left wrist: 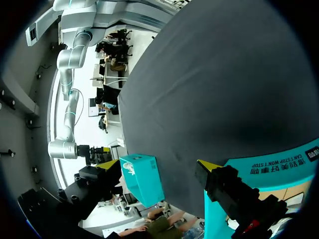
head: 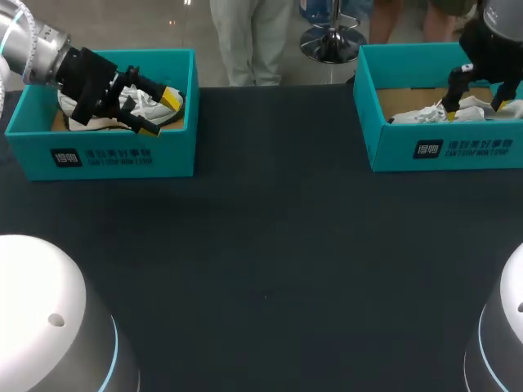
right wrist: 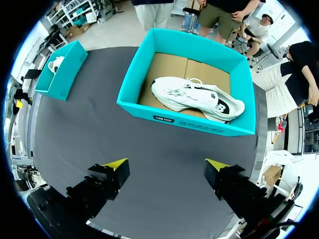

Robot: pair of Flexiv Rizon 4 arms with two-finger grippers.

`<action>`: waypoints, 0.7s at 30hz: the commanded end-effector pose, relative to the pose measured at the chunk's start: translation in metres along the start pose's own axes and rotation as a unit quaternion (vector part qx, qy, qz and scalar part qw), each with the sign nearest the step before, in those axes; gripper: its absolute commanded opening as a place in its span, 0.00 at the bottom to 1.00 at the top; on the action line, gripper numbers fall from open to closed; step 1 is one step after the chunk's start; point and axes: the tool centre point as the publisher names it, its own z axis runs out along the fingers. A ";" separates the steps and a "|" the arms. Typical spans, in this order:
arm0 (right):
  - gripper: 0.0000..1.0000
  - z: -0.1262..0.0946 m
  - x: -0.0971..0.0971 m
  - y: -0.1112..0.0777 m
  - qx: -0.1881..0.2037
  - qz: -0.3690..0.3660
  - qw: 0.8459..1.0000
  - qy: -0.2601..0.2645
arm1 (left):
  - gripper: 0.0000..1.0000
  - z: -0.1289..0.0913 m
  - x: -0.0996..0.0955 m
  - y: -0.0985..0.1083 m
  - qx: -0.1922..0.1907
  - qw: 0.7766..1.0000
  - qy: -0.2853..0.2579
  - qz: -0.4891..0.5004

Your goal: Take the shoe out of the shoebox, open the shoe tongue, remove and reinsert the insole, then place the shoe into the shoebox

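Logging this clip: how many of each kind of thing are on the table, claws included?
Teal shoeboxes: 2
White shoes: 2
Claws: 2
Total: 6

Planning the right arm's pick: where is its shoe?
In the head view the shoe lies inside the right shoebox, at the table's far right edge.

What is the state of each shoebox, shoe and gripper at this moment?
left shoebox: open, no lid, shoe inside.
left shoe: lying in the left shoebox, partly hidden by the arm.
right shoebox: open, no lid, shoe inside.
right shoe: lying in the right shoebox, not gripped.
left gripper: open, empty, at the left shoebox.
right gripper: open, empty.
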 end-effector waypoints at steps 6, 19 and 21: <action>1.00 0.000 0.000 0.001 0.001 0.000 1.000 0.000 | 1.00 -0.030 0.023 0.039 -0.030 0.989 0.143 0.032; 1.00 0.000 0.000 0.001 0.001 0.000 1.000 0.000 | 1.00 -0.066 0.063 0.063 -0.032 0.950 0.310 0.008; 1.00 0.000 0.000 0.001 0.001 0.000 1.000 0.000 | 1.00 -0.072 0.071 0.066 -0.035 0.945 0.325 -0.007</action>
